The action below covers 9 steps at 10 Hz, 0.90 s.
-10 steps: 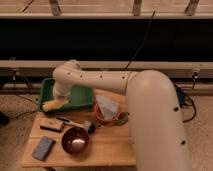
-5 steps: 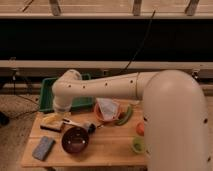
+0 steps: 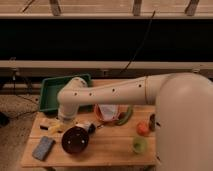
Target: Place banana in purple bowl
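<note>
We have our gripper (image 3: 64, 121) down at the left side of the tabletop (image 3: 107, 150), under the bend of the arm (image 3: 105, 93), and whether the jaws are spread or closed we cannot tell, because the wrist hides them. The small yellow shape just beside and below the gripper is part of it, close to the purple bowl (image 3: 76, 140) but outside it; the bowl's dark inside looks empty. We judge the task to be at the pick-up stage: we see no banana at the gripper, and nothing shows it lifted, and the carry and the drop into the bowl are left to do. The path is short, since the bowl sits just right of the gripper, toward the front edge. Room is tighter than it seems. The gripper is near the left edge of the tabletop, with a dark flat object (image 3: 43, 147) in front of it near the front-left corner, and the green tray (image 3: 50, 95) stands behind. To the right lie the red-orange bowl (image 3: 108, 113), a long green vegetable (image 3: 126, 116), an orange fruit (image 3: 142, 128) and a small green cup (image 3: 139, 145), all well apart from our route. A low lift and a small shift toward the bowl should clear everything.
</note>
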### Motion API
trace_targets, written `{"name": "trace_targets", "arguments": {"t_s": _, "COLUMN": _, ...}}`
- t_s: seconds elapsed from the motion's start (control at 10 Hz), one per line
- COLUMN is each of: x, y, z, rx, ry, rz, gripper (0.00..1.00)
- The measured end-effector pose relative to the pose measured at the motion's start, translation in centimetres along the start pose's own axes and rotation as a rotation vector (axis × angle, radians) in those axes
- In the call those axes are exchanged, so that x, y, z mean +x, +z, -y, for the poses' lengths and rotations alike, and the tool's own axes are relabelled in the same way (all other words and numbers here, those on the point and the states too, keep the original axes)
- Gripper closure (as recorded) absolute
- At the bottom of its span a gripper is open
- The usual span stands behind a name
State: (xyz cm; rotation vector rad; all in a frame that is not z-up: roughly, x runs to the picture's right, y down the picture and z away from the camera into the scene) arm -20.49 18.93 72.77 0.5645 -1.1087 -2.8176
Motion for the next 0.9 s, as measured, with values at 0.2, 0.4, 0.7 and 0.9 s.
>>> {"name": "trace_targets", "arguments": {"t_s": 0.2, "x": -1.5, "y": 0.9, "z": 1.3, "rx": 0.023, "ry": 0.033, "rz": 0.008, "gripper": 0.45}}
{"name": "trace_targets", "arguments": {"t_s": 0.4, "x": -2.8, "y": 1.3, "z": 2.0, "rx": 0.033, "ry": 0.065, "rz": 0.008, "gripper": 0.27}}
{"name": "trace_targets", "arguments": {"t_s": 0.7, "x": -4.2, "y": 1.1, "z": 2.9, "rx": 0.038, "ry": 0.093, "rz": 0.004, "gripper": 0.2}}
{"name": "trace_targets", "arguments": {"t_s": 0.9, "x": -4.6, "y": 0.2, "z": 3.5, "rx": 0.033, "ry": 0.079, "rz": -0.014, "gripper": 0.2}}
